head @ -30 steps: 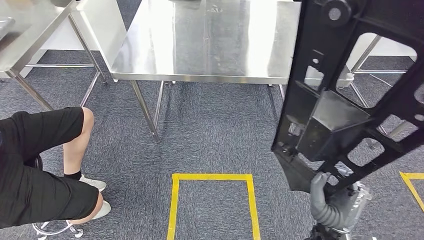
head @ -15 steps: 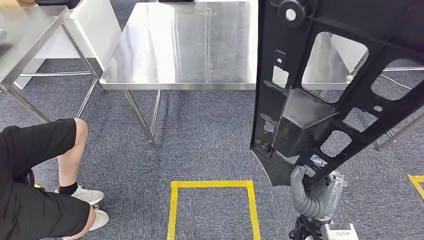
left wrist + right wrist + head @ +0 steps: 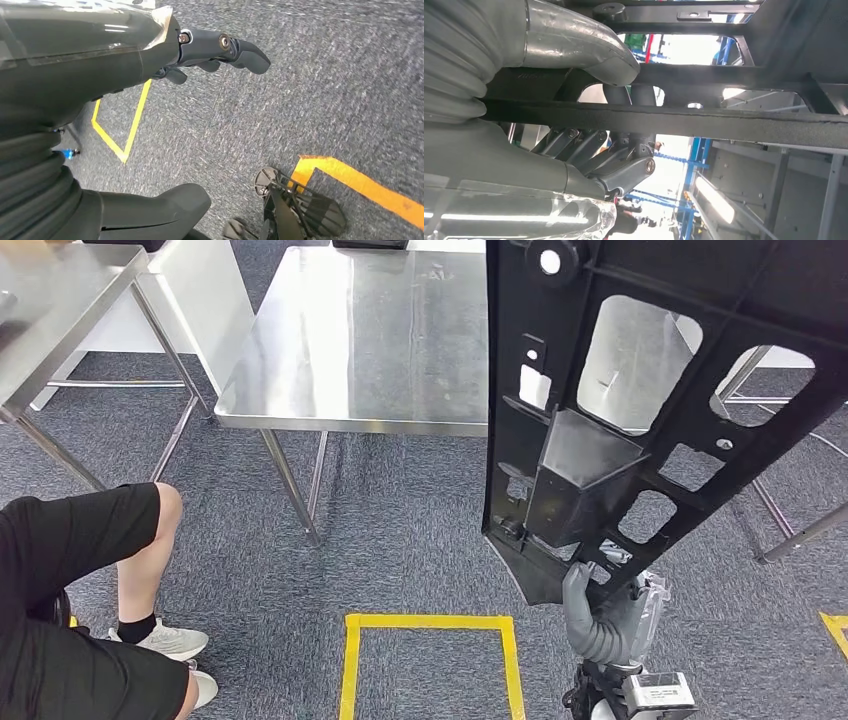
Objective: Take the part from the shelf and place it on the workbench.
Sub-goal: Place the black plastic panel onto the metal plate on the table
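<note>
The whole view barely changes, and the steel worktop [image 3: 380, 350] still sits ahead much as it did a second ago. The right hand [image 3: 600, 615] keeps its clench on the lower edge of the black part [image 3: 620, 430], which stands tall and tilted, its top already overlapping the worktop's near corner in view. The left hand [image 3: 220, 47] hangs loose over carpet, holding nothing. A seated person's leg [image 3: 140, 540] stays off left. Carry nearly done; the set-down remains.
</note>
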You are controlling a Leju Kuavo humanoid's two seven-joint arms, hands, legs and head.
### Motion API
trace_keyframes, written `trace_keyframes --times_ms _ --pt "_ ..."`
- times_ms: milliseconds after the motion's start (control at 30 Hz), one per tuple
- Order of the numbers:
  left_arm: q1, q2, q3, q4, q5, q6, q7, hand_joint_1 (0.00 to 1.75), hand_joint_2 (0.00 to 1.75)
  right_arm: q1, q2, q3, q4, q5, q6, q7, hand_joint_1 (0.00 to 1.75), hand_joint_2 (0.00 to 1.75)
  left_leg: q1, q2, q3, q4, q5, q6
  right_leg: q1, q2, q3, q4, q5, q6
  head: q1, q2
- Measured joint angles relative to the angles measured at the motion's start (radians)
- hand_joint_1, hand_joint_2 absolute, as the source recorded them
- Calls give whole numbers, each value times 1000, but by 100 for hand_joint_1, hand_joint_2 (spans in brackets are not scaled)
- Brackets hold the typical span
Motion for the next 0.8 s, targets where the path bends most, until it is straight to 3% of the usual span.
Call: trace_keyframes --times_ms 33,67,133,200,267,333,400,433,467,500,567,633,700,800 --pt "0 0 0 0 0 0 0 0 175 -2 2 0 3 2 4 1 175 175 1 -1 10 0 -7 -3 0 0 21 -72 44 11 0 0" --pt "0 0 0 0 1 -1 0 0 175 -5 5 -1 7 3 7 2 175 175 0 -2 20 1 -14 -7 0 -1 42 -137 78 13 0 0" --pt "-1 0 0 0 1 -4 0 0 175 -17 13 -1 16 10 10 6 175 175 -2 -2 29 -1 -27 -19 6 -5 67 -207 103 -9 0 0" --pt "-2 0 0 0 2 -8 -1 0 175 -29 20 -3 24 23 10 13 175 175 -4 -1 33 6 -29 -30 8 -4 76 -212 102 -39 -1 0" --pt "-2 2 0 -1 3 -14 -3 0 175 -38 29 -5 31 41 7 21 175 175 -2 2 30 32 -39 -39 1 -1 92 -218 108 -54 -2 0" --pt "-4 3 0 -1 6 -19 -4 0 175 -48 37 -7 38 58 3 26 175 175 2 5 -14 111 -78 -50 -4 -1 106 -220 104 -64 -3 0" --pt "-3 4 0 -1 9 -23 -5 0 175 -56 41 -7 47 71 1 28 175 175 7 5 -94 231 -125 -61 -3 -1 110 -220 98 -72 -5 0" --pt "-2 4 0 -1 9 -23 -5 0 175 -58 42 -7 53 75 1 29 175 175 10 5 -129 270 -132 -64 -3 -1 113 -220 95 -73 -4 0" --pt "-1 4 0 -1 10 -23 -6 0 175 -58 43 -7 57 76 1 30 175 175 11 6 -147 275 -118 -66 -3 0 116 -220 91 -73 -4 0" --pt "-1 5 0 -1 10 -23 -6 0 175 -59 44 -7 62 77 1 31 175 175 13 7 -145 242 -84 -66 -3 1 122 -220 86 -71 -4 0" --pt "0 7 0 0 10 -23 -6 0 175 -59 46 -7 68 78 1 32 175 175 13 9 -104 114 2 -61 -3 2 139 -220 75 -65 -4 0" --pt "-1 8 0 0 10 -23 -7 0 175 -64 48 -8 75 78 1 33 175 175 8 10 -73 34 17 -50 1 3 146 -221 64 -54 -4 0" --pt "0 8 0 -1 11 -23 -7 0 175 -71 49 -8 81 82 1 34 175 175 3 9 -69 28 4 -39 4 3 143 -222 56 -41 -5 0" --pt "1 7 1 -1 12 -24 -10 0 175 -81 50 -7 88 91 3 42 175 175 8 11 -47 15 26 -19 8 2 135 -185 31 -27 -4 0"
